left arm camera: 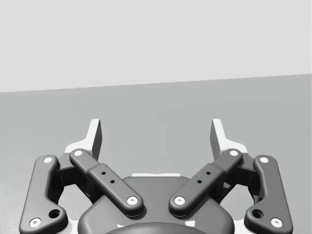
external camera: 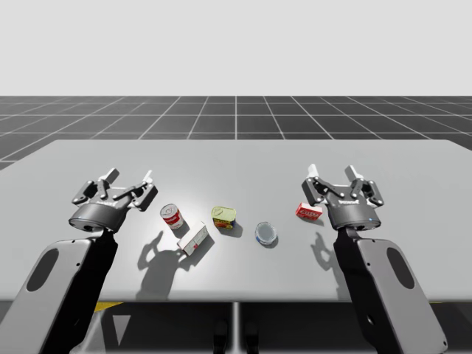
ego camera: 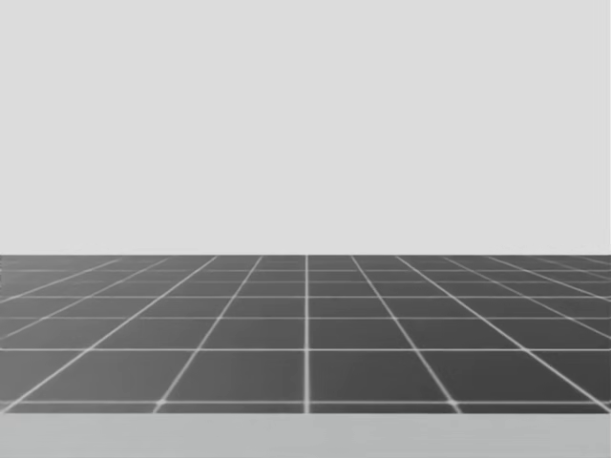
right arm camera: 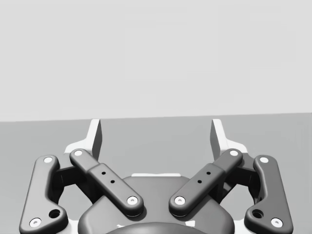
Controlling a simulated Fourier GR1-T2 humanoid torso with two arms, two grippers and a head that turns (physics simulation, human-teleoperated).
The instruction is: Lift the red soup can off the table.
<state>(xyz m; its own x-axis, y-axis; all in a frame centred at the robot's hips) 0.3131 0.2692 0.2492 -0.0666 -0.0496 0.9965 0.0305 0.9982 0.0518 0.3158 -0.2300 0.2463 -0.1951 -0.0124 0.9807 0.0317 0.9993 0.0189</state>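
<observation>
Both arms come up from the near edge of the bench (external camera: 236,158), my left arm (external camera: 70,280) and my right arm (external camera: 383,276) set wide apart, forearms angled up and wrists raised above the top. Shadows fall on the bench beneath them. Left jaws are spread wide and hold nothing, with bare bench between the fingers (left arm camera: 95,139). Right jaws are the same, fingers (right arm camera: 95,139) wide and touching nothing.

Nearest on the bench lies a white box (external camera: 193,240), with a flat blue tin (external camera: 266,234) off to its right. Just behind the box, the red soup can (external camera: 172,217) stands on the bench, near my left jaws but apart from them. A green can (external camera: 223,216) sits mid-bench, and a small red box (external camera: 309,212) lies by my right wrist. Beyond the bench is dark gridded floor (ego camera: 305,334).
</observation>
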